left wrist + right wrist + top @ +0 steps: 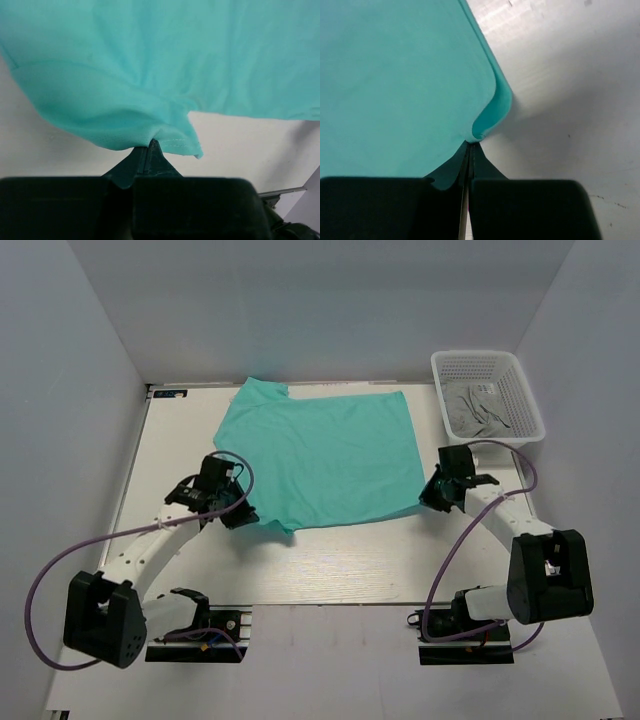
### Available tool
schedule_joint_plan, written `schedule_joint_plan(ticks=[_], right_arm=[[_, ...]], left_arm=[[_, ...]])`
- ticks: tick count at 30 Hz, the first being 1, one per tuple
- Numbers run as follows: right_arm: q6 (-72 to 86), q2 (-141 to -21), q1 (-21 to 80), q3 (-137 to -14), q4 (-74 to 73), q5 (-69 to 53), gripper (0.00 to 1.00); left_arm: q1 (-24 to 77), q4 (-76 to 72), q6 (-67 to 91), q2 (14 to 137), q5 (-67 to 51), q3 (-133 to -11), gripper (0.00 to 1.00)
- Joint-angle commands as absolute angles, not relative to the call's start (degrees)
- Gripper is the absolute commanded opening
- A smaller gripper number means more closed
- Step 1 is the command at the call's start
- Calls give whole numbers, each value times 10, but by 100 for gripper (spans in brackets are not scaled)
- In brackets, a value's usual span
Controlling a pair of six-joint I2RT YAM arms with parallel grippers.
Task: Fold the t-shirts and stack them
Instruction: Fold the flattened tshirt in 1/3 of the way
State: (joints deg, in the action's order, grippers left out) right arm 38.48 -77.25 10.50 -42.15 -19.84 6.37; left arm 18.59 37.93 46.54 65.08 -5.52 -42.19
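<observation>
A turquoise-green t-shirt [330, 455] lies spread on the white table, its far edge near the back wall. My left gripper [243, 514] is shut on the shirt's near left corner; the left wrist view shows the hem [175, 140] pinched at my fingertips. My right gripper [428, 496] is shut on the near right corner; in the right wrist view the curled edge [492, 112] of the cloth sits in the jaws. Both corners are lifted slightly off the table.
A white mesh basket [520, 390] stands at the back right with grey cloth [478, 410] inside. The table's [330, 560] near strip lies between the shirt and the arm bases. White walls enclose the left, back and right.
</observation>
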Motion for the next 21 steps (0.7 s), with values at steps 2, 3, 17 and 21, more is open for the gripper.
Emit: schedule_joint_plan(ticks=[2, 3, 17, 21], right_arm=[[371, -789, 103, -486, -209, 60, 0], [370, -795, 103, -507, -213, 61, 0], [357, -935, 101, -704, -260, 80, 0], [346, -971, 100, -753, -266, 92, 0]], left_arm=[[179, 363, 448, 698, -39, -484, 0], [179, 355, 441, 707, -33, -505, 0], [174, 338, 388, 844, 116, -688, 0], [174, 307, 357, 893, 141, -736, 0]])
